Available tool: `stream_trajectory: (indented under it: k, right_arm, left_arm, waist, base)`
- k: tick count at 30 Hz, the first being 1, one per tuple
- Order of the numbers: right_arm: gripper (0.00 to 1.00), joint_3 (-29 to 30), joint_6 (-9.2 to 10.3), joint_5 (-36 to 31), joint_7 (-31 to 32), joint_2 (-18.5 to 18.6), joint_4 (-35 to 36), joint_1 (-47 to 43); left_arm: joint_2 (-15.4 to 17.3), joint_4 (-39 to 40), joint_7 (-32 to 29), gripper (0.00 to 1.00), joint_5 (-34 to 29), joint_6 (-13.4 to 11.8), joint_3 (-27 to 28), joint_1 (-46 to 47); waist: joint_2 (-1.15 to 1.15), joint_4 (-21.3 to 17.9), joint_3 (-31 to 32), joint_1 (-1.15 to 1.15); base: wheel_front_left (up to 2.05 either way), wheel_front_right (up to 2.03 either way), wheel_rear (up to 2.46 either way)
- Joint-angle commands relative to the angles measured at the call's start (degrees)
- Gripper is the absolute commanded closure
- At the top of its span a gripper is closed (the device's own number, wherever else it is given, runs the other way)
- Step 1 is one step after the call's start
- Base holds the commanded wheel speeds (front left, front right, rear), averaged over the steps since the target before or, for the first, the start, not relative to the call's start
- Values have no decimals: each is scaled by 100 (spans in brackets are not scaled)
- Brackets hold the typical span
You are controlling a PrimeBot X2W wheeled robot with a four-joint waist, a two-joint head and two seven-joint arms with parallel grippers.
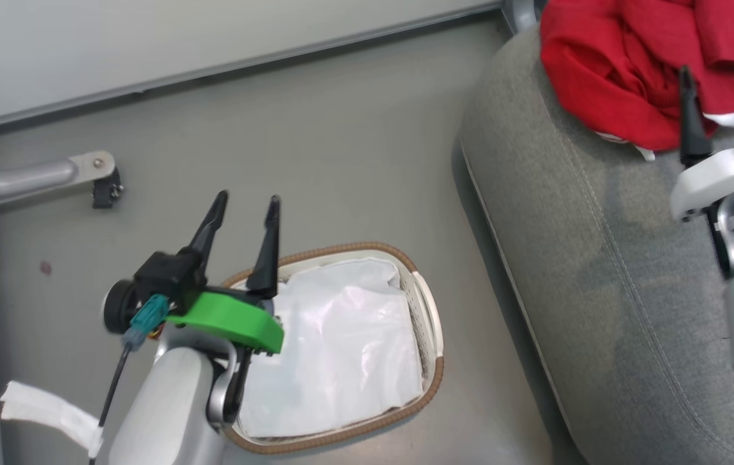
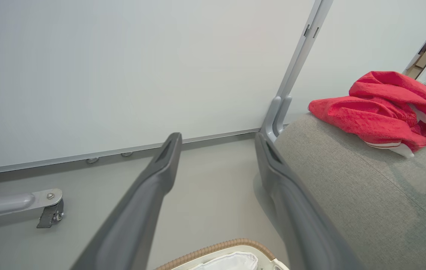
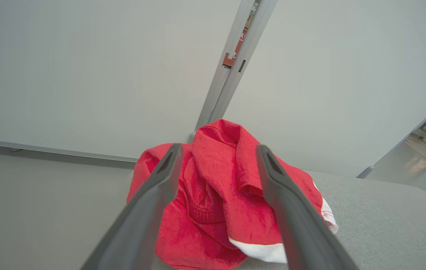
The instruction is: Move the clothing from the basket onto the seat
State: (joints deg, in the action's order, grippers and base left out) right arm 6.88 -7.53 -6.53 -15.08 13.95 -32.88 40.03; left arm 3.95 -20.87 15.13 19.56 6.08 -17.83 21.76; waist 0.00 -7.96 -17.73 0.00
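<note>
On the left, the left claw point(image 1: 248, 199) hangs over the left edge of the basket point(image 1: 434, 361). Its two dark fingers are spread wide apart and hold nothing. They point at the pale wall point(image 1: 147, 39). The basket stands on the grey floor point(image 1: 341, 142). Inside it lies the white liner point(image 1: 341, 342), all crumpled. Just to the right of the basket is the big grey seat point(image 1: 599, 271). The red clothing point(image 1: 618, 71) lies in a heap on the far end of the seat, well apart from the basket. A bit of white trim shows at its edge. The right claw point(image 1: 718, 64) is at the near side of the heap and points at it. Its fingers are spread wide too and do not pinch the cloth. I cannot tell if the tips touch it.
</note>
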Motion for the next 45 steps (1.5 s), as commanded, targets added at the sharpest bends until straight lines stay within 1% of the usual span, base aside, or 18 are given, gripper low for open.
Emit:
stream_trajectory:
  k: [1, 6, 11, 15, 18, 24, 31, 38, 45]
  right_arm:
    - [0, 9, 8, 28, -13, -171, 13, -140]
    - [0, -46, 8, 185, -13, -664, 142, -562]
    - [0, -160, 8, 372, -12, -979, 295, -1052]
    - [0, -287, 7, 575, -13, -1080, 522, -1495]
    - [0, -481, 8, 841, -13, -1103, 673, -1827]
    - [0, -722, 8, 1241, -13, -1091, 930, -2375]
    - [0, -887, 8, 1398, -13, -1094, 1175, -2788]
    - [0, -1045, 7, 1436, -13, -1094, 1248, -2888]
    - [0, -1082, 7, 1470, -13, -1095, 1253, -2893]
  left_arm:
    - [-23, 9, 1, 0, -96, -45, 170, -198]
    - [-60, 5, 2, 0, -208, -156, 765, -655]
    - [-88, 60, 2, 0, -250, -175, 1178, -1044]
    - [-99, 162, 2, 0, -233, -177, 1506, -1381]
    - [-103, 200, 2, 0, -248, -142, 1616, -1592]
    - [-104, 305, 2, 0, -99, -118, 1650, -1956]
    - [-103, 338, 2, 0, 15, -98, 1556, -2143]
    - [-103, 352, 2, 0, -52, -104, 1511, -2078]
    - [-103, 307, 2, 0, -73, -99, 1508, -2062]
  waist:
    - [0, 286, 445, 0]
    - [0, 471, 766, 0]
    - [0, 601, 976, 0]
    - [0, 642, 1145, 0]
    - [0, 693, 1227, 0]
    - [0, 707, 1322, 0]
    - [0, 709, 1353, 0]
    - [0, 678, 1345, 0]
    - [0, 664, 1367, 0]
  base:
    - [0, 0, 0]
    - [0, 0, 0]
    - [0, 0, 0]
    - [0, 0, 0]
    - [0, 0, 0]
    - [0, 0, 0]
    - [0, 0, 0]
    - [0, 0, 0]
    - [0, 0, 0]
